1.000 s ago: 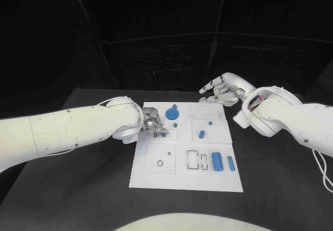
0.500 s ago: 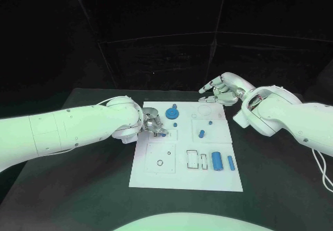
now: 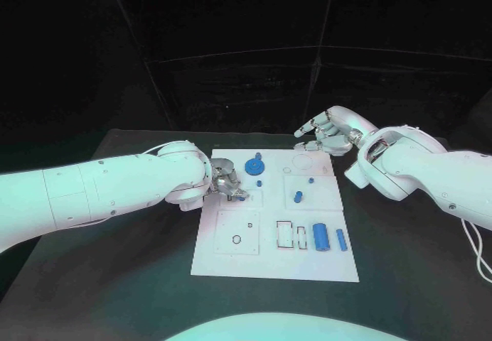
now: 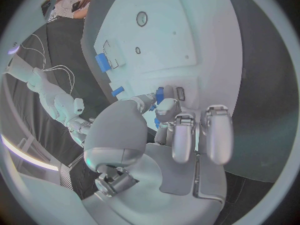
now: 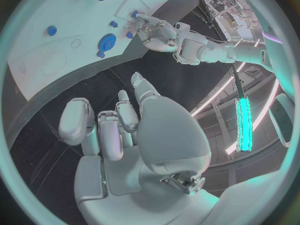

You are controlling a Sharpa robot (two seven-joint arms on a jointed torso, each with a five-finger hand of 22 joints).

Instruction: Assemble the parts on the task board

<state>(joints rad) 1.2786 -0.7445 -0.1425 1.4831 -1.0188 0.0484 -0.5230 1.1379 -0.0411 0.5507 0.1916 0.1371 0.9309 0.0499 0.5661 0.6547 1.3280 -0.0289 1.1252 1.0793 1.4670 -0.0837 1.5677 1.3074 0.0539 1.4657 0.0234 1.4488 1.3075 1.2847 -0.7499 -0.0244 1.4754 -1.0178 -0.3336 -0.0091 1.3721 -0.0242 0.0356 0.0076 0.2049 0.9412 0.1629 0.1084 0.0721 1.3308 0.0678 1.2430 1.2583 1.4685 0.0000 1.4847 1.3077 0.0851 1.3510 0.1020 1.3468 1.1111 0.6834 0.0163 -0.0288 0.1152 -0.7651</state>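
Blue cylinder (image 3: 320, 237) lengthwise along task board (image 3: 234, 264)

Black table (image 3: 123, 284) before black curtained walls (image 3: 246, 78) (seams visible); a teal light strip (image 5: 242, 125) glows.

Hidden contact at the left hand; small outlines on the task board left unread.

In the head view, the fingers (image 3: 232, 189) of the left hand (image 3: 225, 182) are laid over the small blue part (image 3: 242, 199) at the task board (image 3: 275, 266), so whether it is gripped or merely touched cannot be told. In the left wrist view the same part (image 4: 160, 94) is half covered by the fingers (image 4: 167, 106), and the board (image 4: 206, 45) is cut off at the circle's rim. The outlined recesses (image 3: 290, 235) near the board's middle are too small to be made out. The worktop (image 3: 123, 284) is cut off by the picture's lower edge.
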